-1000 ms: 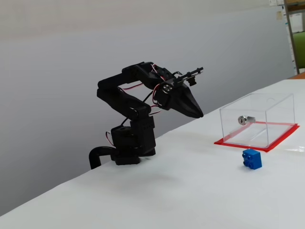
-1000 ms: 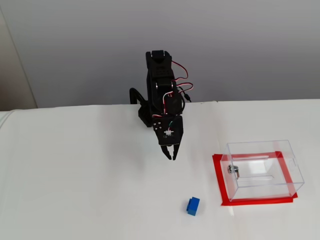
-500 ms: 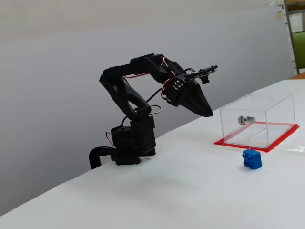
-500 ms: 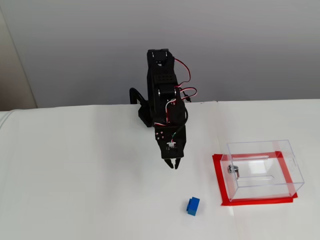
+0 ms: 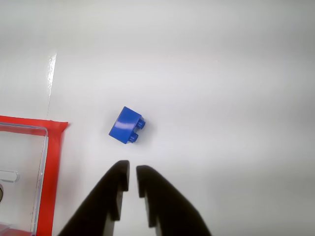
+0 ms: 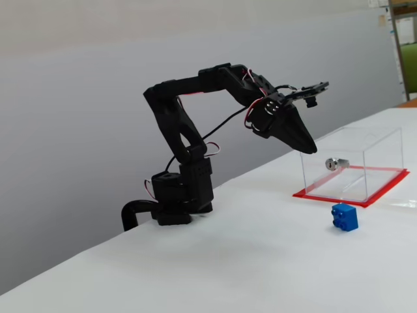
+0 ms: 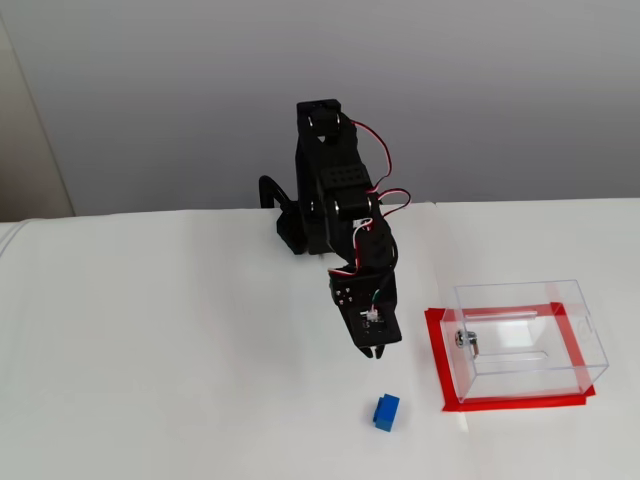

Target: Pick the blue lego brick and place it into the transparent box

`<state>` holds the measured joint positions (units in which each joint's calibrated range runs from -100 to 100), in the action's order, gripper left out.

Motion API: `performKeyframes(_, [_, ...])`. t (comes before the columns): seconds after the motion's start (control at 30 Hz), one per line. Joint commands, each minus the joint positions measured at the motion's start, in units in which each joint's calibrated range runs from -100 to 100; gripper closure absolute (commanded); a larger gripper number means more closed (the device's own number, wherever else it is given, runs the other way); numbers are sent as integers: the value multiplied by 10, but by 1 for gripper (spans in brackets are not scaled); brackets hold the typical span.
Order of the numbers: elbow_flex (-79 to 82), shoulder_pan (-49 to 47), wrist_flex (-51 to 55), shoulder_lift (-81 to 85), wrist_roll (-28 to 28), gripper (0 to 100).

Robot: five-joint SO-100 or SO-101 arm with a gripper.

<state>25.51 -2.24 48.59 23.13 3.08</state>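
The blue lego brick (image 5: 127,126) lies on its side on the white table (image 5: 221,98), studs pointing toward 4 o'clock in the wrist view, with nothing touching it. The transparent box (image 7: 525,335) stands near the brick, at about 2 o'clock from it in a fixed view; its red base (image 5: 51,172) shows at 8 o'clock from the brick in the wrist view. A small silver lock piece (image 7: 466,341) sits on the box wall.

The gripper (image 5: 132,172) hangs above the table at 6 o'clock from the brick in the wrist view, carrying nothing. Its jaws stand nearly together, with only a narrow slot between the fingertips (image 5: 119,169).

You are in the approach step; the pick has not begun. Judged from this pose, the next move requires you to spread the jaws wider than the brick, advance toward 12 o'clock, and descend so the fingers straddle its flat sides, not the studs.
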Motion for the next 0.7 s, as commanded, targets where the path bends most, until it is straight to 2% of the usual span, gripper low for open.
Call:
performKeyframes(0.0, [-49, -17, 1, -13, 3, 98])
performKeyframes(0.27, [-175, -59, 94, -104, 8, 98])
performKeyframes(0.4, [-258, -70, 136, -163, 52, 98])
performKeyframes(0.67, [-303, -79, 136, -210, 131, 98])
